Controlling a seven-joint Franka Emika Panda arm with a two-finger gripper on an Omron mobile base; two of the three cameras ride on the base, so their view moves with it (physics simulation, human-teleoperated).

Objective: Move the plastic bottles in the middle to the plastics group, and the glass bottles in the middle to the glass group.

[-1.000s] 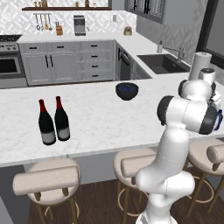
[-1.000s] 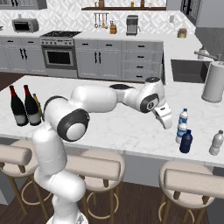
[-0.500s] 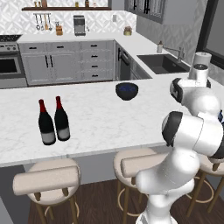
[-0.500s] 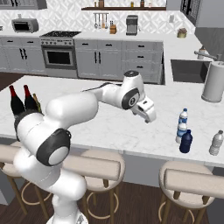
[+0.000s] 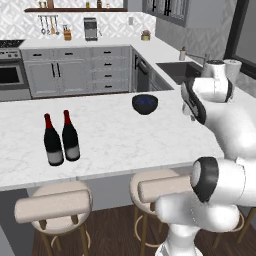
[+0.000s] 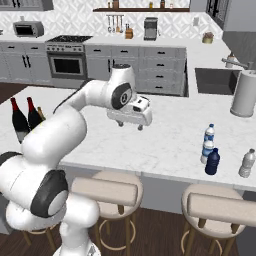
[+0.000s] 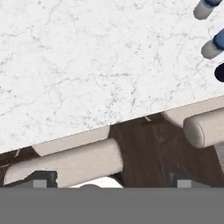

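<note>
My gripper (image 6: 130, 125) hangs open over the middle of the white marble counter (image 6: 165, 145), with nothing between its fingers. Two tall near-black wine bottles with red foil necks (image 5: 52, 141) (image 5: 70, 137) stand side by side at the counter's left end, and they also show at the left edge of the right base view (image 6: 19, 120) (image 6: 34, 114). At the right end an opaque dark-blue bottle (image 6: 213, 162) stands against two clear bottles with blue on them (image 6: 209, 133) (image 6: 206, 150). A pale bottle (image 6: 246, 163) stands a little further right. Bottle bottoms (image 7: 213, 46) show at the hand view's upper right.
A round dark-blue bowl (image 5: 145, 103) sits on the far side of the counter. A paper towel roll (image 6: 243, 93) stands by the sink (image 6: 212, 80). Padded stools (image 6: 105, 191) line the counter's near edge.
The arm has swung left, away from the plastic bottles at the right end toward the middle of the counter. The gripper stayed open and empty. No bottle moved.
</note>
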